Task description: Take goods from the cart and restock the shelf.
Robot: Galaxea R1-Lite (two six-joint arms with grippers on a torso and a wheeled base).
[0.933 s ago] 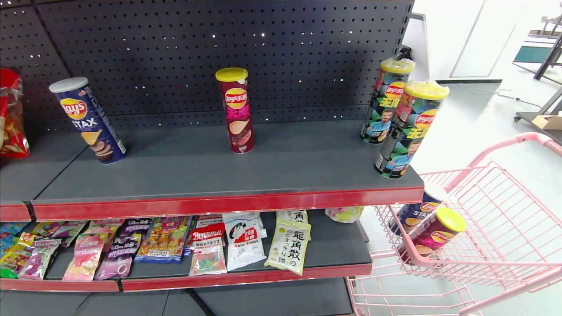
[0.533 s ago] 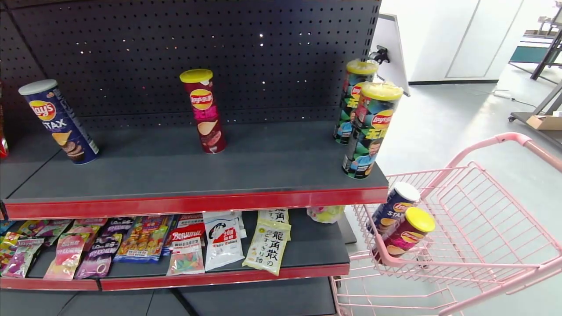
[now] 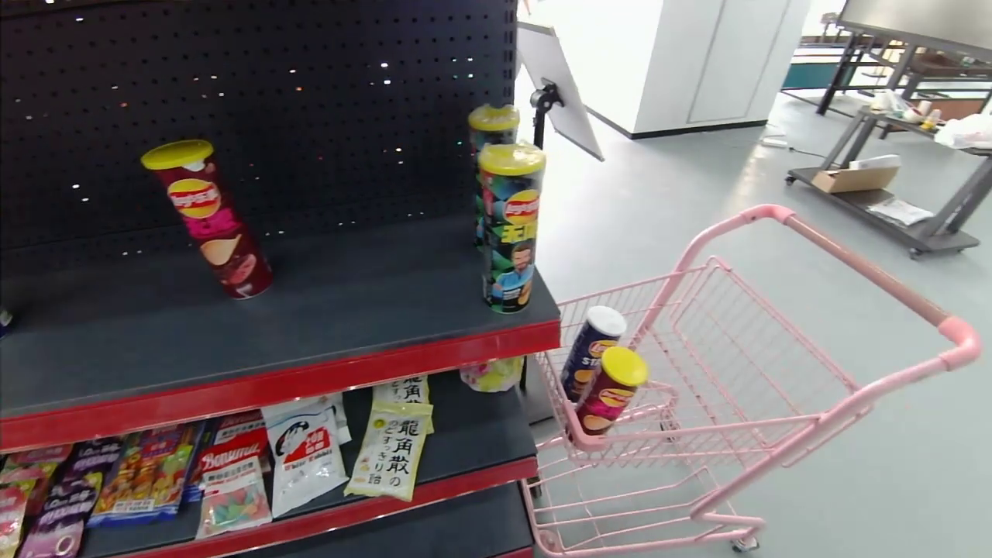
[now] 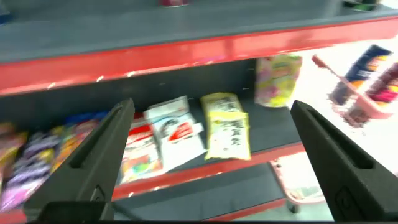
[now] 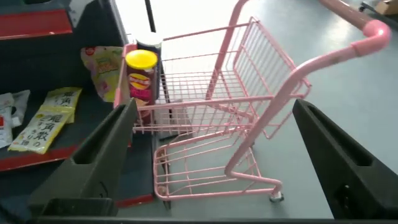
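Note:
A pink cart (image 3: 860, 267) stands to the right of the dark shelf (image 3: 325, 310). At its near-left corner lean a blue chip can (image 3: 590, 350) and a maroon chip can with a yellow lid (image 3: 612, 387). On the upper shelf board stand a maroon can (image 3: 208, 218) and two green-black cans (image 3: 510, 229), one behind the other at the right end. My left gripper (image 4: 211, 104) is open and faces the lower shelf. My right gripper (image 5: 214, 102) is open and faces the cart (image 5: 261, 106), where the maroon can (image 5: 142, 78) and blue can (image 5: 149, 45) show.
Several snack bags (image 3: 387, 449) lie on the lower shelf board. A white panel on a stand (image 3: 559, 89) rises beside the shelf's right end. A low trolley with a cardboard box (image 3: 852, 178) stands far right. Grey floor lies open beyond the cart.
The head camera has swung to the right, so shelf and cart sit further left in the picture and the blue can on the shelf has dropped out. The goods themselves have not moved.

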